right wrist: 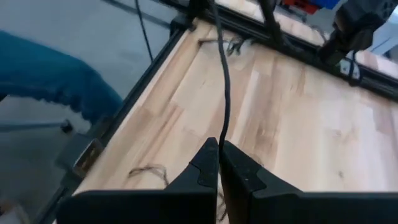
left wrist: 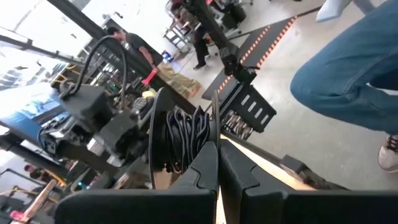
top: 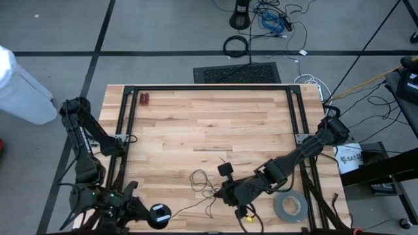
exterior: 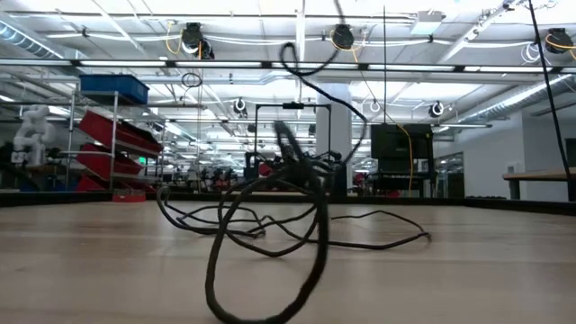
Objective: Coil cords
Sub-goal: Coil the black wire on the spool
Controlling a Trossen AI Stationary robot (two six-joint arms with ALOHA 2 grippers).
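The cords are one thin black cord. Part of it is wound into a small round bundle point(top: 160, 214) point(left wrist: 183, 134) at the table's near left corner. The rest lies in loose wiry loops point(top: 199, 181) point(exterior: 270, 225) on the wood near the front middle. My left gripper point(top: 149, 213) point(left wrist: 217, 163) is shut on the bundle. My right gripper point(top: 215, 194) point(right wrist: 219, 149) hovers over the loose loops, shut on a strand that runs away from it point(right wrist: 225, 81). My left gripper pinches the thin rim point(left wrist: 215, 127) at one side of the round bundle between its two fingers. The fingers lie about level. The bundle is held roughly flat beyond the fingertips, clear of the table. My right gripper pinches a single strand of the cord point(right wrist: 220, 138) between its two fingertips, slanting down from the table's right. From the fingers the strand runs on in a nearly straight line point(right wrist: 217, 37), above the wood.
A grey tape roll point(top: 290, 207) lies flat near the front right corner. A small red object point(top: 145, 99) sits at the far left. A black frame point(top: 209, 87) borders the tabletop. A person's leg in jeans point(left wrist: 348, 74) stands close by the near left corner.
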